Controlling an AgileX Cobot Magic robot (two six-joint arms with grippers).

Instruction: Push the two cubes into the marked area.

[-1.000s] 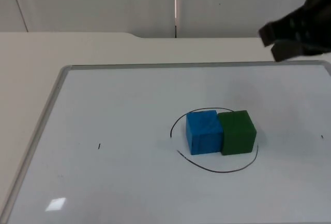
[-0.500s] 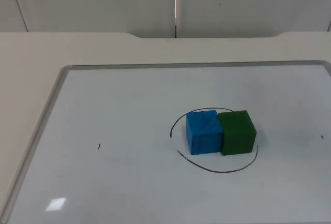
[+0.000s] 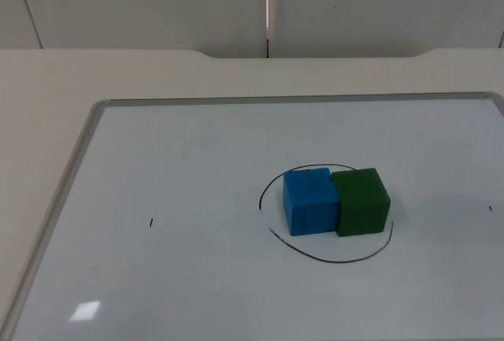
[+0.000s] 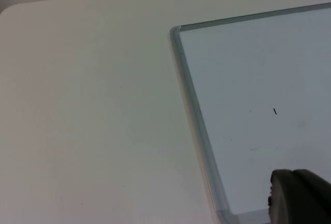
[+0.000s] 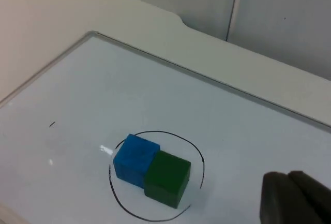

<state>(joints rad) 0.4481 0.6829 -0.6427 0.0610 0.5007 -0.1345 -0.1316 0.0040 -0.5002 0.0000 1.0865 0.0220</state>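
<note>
A smooth blue cube (image 3: 311,201) and a green cube (image 3: 361,200) sit touching inside the thin black drawn ring (image 3: 326,258) on the shiny white board (image 3: 157,160), right of the top view's middle, just as before, and both pincers are shut.
</note>
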